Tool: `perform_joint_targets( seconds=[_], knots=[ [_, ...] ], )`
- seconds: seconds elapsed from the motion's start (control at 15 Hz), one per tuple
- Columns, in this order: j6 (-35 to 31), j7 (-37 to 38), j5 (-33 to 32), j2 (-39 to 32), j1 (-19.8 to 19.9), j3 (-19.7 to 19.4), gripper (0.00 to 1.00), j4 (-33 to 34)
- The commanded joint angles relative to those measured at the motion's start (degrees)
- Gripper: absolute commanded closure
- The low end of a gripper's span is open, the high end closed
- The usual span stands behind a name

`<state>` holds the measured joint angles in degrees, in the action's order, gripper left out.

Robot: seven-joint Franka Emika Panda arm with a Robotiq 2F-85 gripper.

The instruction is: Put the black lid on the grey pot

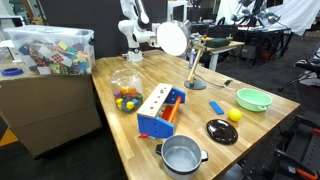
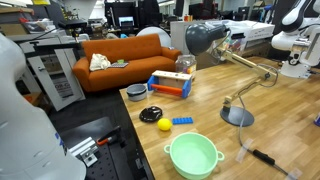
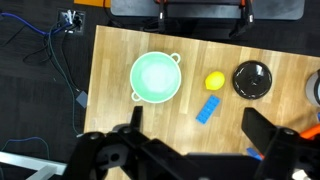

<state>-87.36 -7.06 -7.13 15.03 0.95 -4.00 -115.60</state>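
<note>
Wide apart and clamped on nothing, the gripper [image 3: 192, 130] hangs high over the wooden table [image 3: 110, 55]. Its dark fingers [image 3: 258, 130] show at the lower edge of the wrist view with bare wood between them. Closest beyond the fingertips lies a blue block [image 3: 208, 109], and past it a row of things runs along the table edge nearest the arm [image 1: 133, 30]. In that row the light green bowl [image 3: 156, 77] sits nearest one corner. Next comes a small yellow thing [image 3: 214, 81], which looks like a lemon, though the views are too coarse to be sure. Then comes the black lid [image 3: 252, 78], lying flat on the wood and touching neither neighbour. The grey pot [image 1: 182, 155] stands upright and uncovered near the other corner of that edge, a short gap from the lid, and the wrist view cuts it off at the right border. Further in from the pot rests a blue and orange toy box [image 1: 160, 110], with a clear jar of coloured balls [image 1: 126, 88] beside it. A desk lamp [image 1: 172, 38] leans over the middle of the table, and a black cord switch [image 1: 226, 84] lies near its base. Off the table, a bin of coloured cubes [image 1: 50, 50] sits on a cardboard box, and an orange sofa [image 2: 120, 55] stands behind.
</note>
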Motion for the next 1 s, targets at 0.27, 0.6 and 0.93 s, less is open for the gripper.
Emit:
perform_joint_targets(
  seconds=[0.27,0.6,0.93],
  knots=[
    [0.0,-0.5,0.1,0.0,0.4,0.2,0.0,0.1],
    [-1.0,6.8,8.1,-0.2,0.1,0.9,0.0,-1.2],
    [-2.0,5.6,7.0,0.1,-2.4,4.4,0.0,-3.8]
  ],
)
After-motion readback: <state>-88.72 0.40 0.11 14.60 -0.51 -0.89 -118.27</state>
